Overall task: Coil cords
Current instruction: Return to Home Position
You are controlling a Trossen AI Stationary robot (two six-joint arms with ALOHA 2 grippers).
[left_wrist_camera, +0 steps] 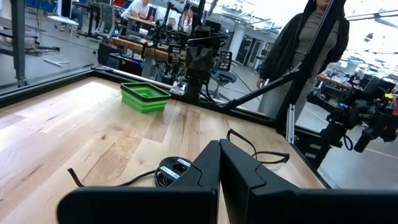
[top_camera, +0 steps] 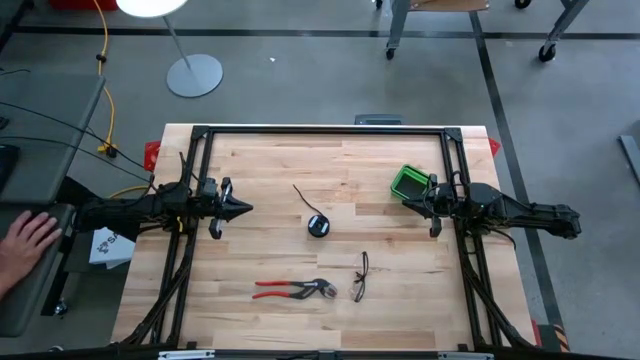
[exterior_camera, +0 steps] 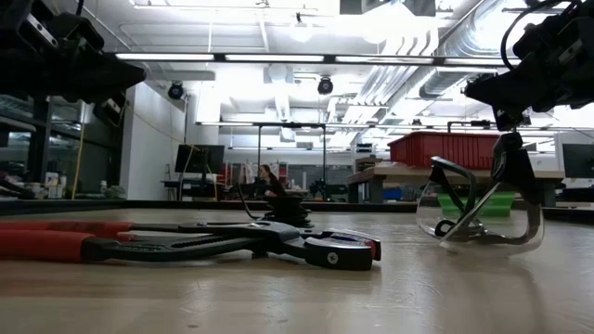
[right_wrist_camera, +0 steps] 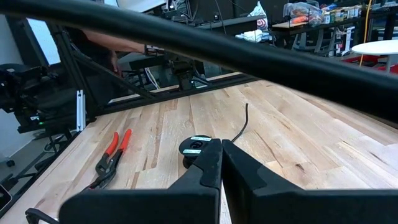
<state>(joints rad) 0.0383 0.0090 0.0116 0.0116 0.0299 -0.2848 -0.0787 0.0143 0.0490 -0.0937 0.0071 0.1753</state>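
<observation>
The cord's small round black reel [top_camera: 318, 226] lies flat on the wooden table near its middle. A loose tail of cord [top_camera: 301, 194] runs from it toward the far edge. The reel also shows in the left wrist view [left_wrist_camera: 174, 171] and the right wrist view [right_wrist_camera: 196, 148], just beyond the fingertips. My left gripper [top_camera: 243, 208] hovers level at the table's left, shut and holding nothing, pointing at the reel. My right gripper [top_camera: 408, 200] hovers level at the table's right, also shut and holding nothing.
Red-handled pliers [top_camera: 295, 290] and clear safety glasses [top_camera: 360, 277] lie near the front edge. A green container [top_camera: 410, 182] stands beside my right gripper. A person's hand [top_camera: 25, 245] rests beyond the table's left side. Another person [left_wrist_camera: 305, 50] stands beyond the table's front right corner.
</observation>
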